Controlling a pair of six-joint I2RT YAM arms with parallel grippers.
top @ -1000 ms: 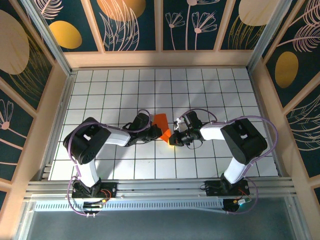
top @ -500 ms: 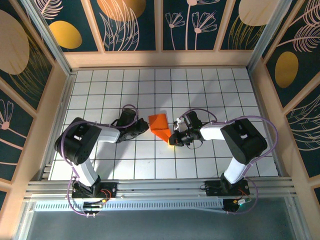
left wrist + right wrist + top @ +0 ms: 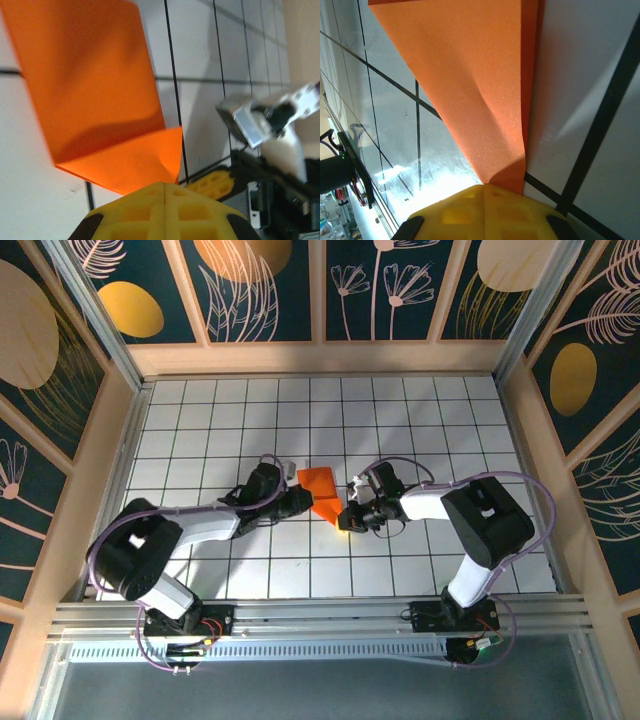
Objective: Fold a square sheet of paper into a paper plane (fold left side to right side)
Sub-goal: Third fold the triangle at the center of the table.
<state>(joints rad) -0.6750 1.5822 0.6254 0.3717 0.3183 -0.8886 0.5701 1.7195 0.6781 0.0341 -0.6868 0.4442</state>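
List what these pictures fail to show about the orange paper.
- Top view: the paper is too small to count its layers; the right gripper covers its near tip.
- Left wrist view: its far edge is cut off by the frame; the left gripper hides any contact.
- Right wrist view: its tip vanishes under the yellow fingers.

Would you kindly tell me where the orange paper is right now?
In the top view, the square sheet of paper, folded into a wedge, lies on the table between the left gripper and the right gripper.
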